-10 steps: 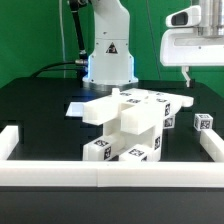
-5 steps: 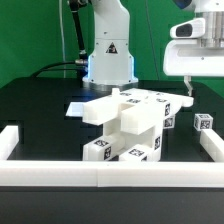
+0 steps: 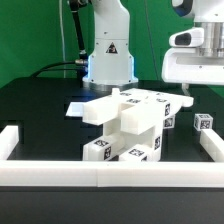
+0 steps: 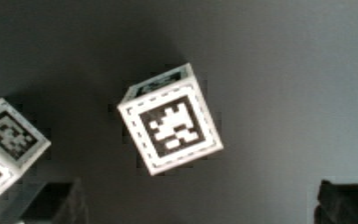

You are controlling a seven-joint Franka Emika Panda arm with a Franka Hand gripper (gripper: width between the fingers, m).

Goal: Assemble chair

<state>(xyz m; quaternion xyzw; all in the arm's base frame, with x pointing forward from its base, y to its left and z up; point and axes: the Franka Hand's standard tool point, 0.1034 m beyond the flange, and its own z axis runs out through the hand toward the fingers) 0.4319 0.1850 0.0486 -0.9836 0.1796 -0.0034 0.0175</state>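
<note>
1. We are seeing the claw [image 3: 187,90] hanging in the upper right of the exterior view, above the black desk [image 3: 40,105]. Its jaws are standing fully wide and are gripping nothing.
2. The chair parts [image 3: 125,120] are lying as one white heap in the middle of the exterior view, inside the white border rails [image 3: 100,178]. We cannot tell whether any of them are already joined.
3. One small tagged block [image 3: 203,123] is sitting apart from the heap, at the exterior view's right. In the wrist view we are looking down on a tagged block [image 4: 172,122] beyond the two dark fingertips [image 4: 43,200], and we are judging it to be the same one.
4. We are thinking the claw is open and high because it is lining up over this loose block, which is freer to reach than the stacked parts.
5. The block is lying turned against the line of the jaws, so the wrist is probably needing some rotation before going down.
</note>
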